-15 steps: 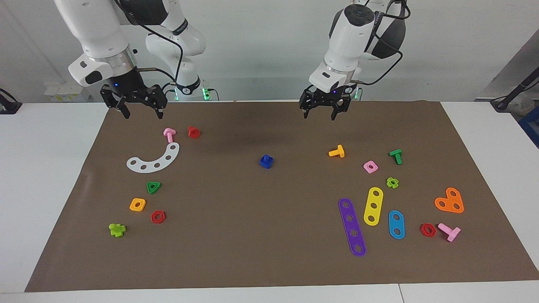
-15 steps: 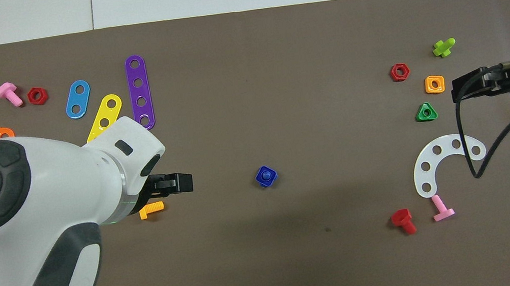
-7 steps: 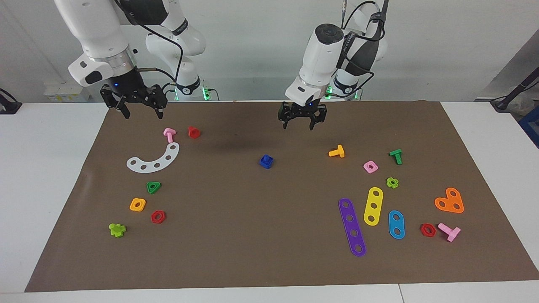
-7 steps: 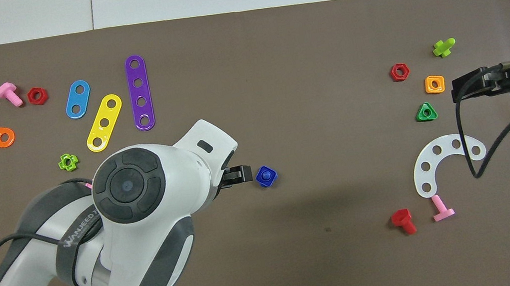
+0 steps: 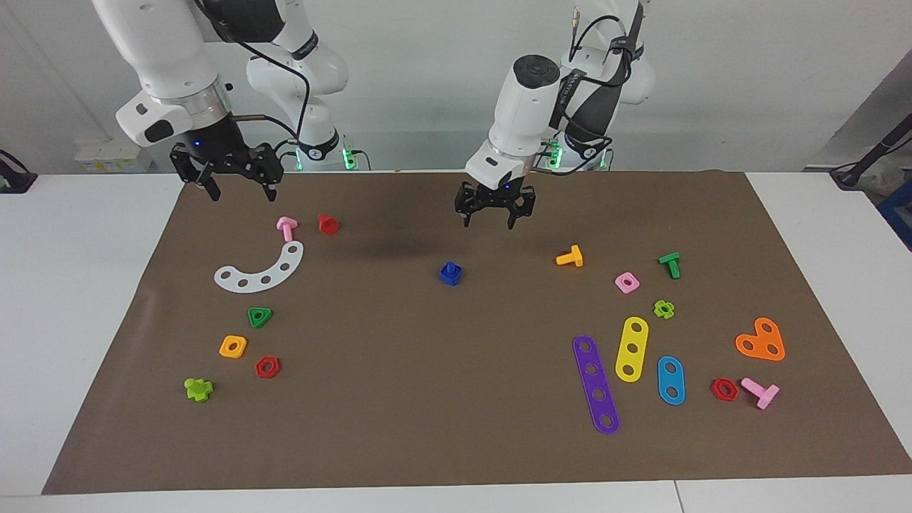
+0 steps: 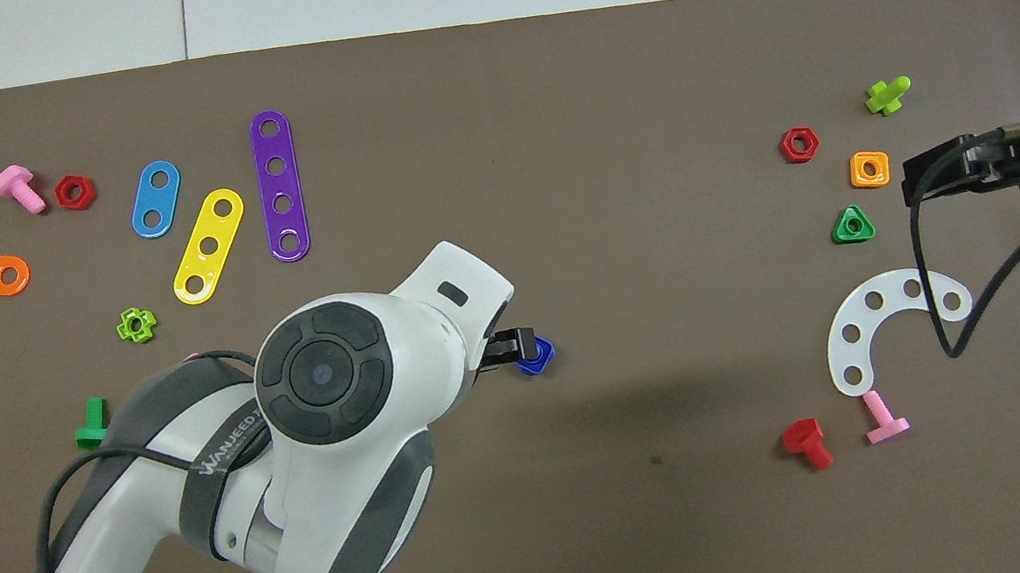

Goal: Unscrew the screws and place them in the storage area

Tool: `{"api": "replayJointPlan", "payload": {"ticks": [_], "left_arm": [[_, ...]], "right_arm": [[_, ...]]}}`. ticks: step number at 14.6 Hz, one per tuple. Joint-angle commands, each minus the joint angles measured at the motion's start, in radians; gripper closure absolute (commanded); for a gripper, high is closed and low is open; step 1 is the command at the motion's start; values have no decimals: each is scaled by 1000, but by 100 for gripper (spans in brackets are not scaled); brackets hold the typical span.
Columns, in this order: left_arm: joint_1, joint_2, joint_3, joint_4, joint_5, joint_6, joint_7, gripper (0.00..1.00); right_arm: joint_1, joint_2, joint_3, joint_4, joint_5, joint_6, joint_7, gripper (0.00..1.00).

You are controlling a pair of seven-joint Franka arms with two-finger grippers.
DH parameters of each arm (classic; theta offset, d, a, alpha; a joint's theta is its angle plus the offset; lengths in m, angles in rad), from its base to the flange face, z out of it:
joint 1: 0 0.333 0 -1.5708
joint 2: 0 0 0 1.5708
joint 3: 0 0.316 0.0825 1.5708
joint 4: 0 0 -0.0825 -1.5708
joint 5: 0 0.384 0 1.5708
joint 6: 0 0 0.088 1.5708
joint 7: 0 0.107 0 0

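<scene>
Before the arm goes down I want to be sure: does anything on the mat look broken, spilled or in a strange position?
Nothing stands out. The blue screw sits in its nut mid-mat, apart from the other loose parts. The open left gripper hangs above it; the open right gripper waits.

left tool point(image 6: 519, 346) partly covers the blue screw point(image 6: 538, 357) (mid-mat); right arm waits.

Even, bright light was cast from overhead; a soft shadow was thrown on the mat point(image 5: 399, 246) beside the left gripper point(image 5: 488, 222).
</scene>
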Motion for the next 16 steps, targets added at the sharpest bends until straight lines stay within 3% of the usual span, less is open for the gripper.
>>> {"api": "replayJointPlan", "payload": {"ticks": [1,5,16], "left_arm": [[-26,14,15,-11,-13,48,-15,0],[-33,43,15,-9,-12,86,-18,0],[-76,216,15,69,28,166,-30,0]], "right_arm": [[-5,-19,4,-17,-2,-15,-21,0],[-5,-19,4,-17,-2,-15,-21,0],[-5,-19,4,-17,-2,-15,-21,0]]}}
